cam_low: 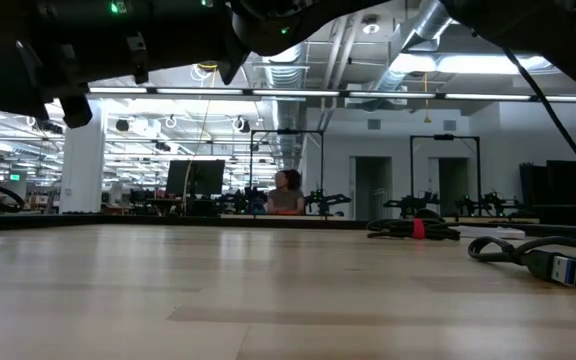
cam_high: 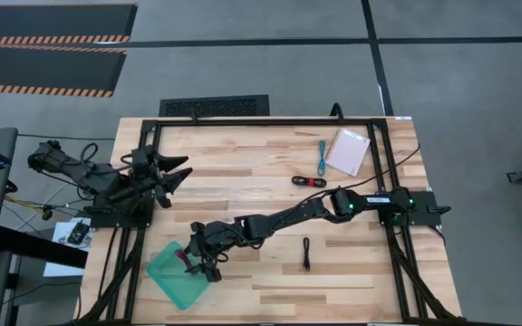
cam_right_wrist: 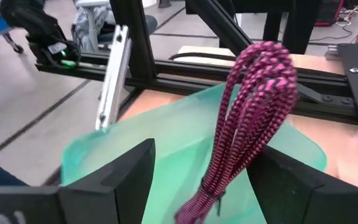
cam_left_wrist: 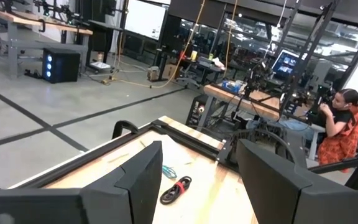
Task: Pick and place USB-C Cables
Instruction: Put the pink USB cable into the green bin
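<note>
wood table [cam_high: 270, 181] on grey floor [cam_high: 243, 63], workshop behind.

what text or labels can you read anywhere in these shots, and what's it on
No text can be read in any view.
The white-pink packet at the table's far right: any print is too small.
The screen in the room behind, in the left wrist view: bright, nothing legible.
The magenta cable in the right gripper above the teal tray: no label visible.

- The wooden table [cam_low: 218, 300] fills the foreground.
- A black cable with red [cam_low: 413, 229] lies far right.
- A black cable [cam_low: 538, 257] lies nearer, blue plug visible.
- A person [cam_low: 287, 193] sits behind.
</note>
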`<state>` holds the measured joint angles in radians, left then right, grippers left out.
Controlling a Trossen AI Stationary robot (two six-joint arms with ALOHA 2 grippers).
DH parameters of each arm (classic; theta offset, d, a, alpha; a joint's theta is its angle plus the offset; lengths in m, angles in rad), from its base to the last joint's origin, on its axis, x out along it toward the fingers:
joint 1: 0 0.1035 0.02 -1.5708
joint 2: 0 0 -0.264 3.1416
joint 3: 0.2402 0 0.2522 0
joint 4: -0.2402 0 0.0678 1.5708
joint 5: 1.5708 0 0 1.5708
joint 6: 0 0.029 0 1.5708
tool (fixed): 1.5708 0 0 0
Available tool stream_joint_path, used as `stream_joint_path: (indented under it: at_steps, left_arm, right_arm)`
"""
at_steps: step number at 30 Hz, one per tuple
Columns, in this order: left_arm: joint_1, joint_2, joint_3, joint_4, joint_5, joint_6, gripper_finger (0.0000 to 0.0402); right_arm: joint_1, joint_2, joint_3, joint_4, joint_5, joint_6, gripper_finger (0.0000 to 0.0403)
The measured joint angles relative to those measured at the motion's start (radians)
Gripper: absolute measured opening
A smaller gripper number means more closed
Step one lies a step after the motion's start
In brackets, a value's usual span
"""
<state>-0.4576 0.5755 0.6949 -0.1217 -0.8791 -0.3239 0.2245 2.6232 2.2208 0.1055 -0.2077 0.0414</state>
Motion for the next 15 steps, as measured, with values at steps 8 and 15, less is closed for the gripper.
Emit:
stream_joint_path:
  at_steps: [8,15]
  left_arm:
    - [0.000,0.000,0.000,-0.006,0.000,0.001,0.0194]
    - [0.000,0.000,0.000,-0.016,0.000,0.003,0.0194]
  right_arm:
    - [0.010,0.000,0.000,-0.049,0.029,-0.061,0.0271]
    - [0.039,0.000,0.000,-0.093,0.052,-0.122,0.0271]
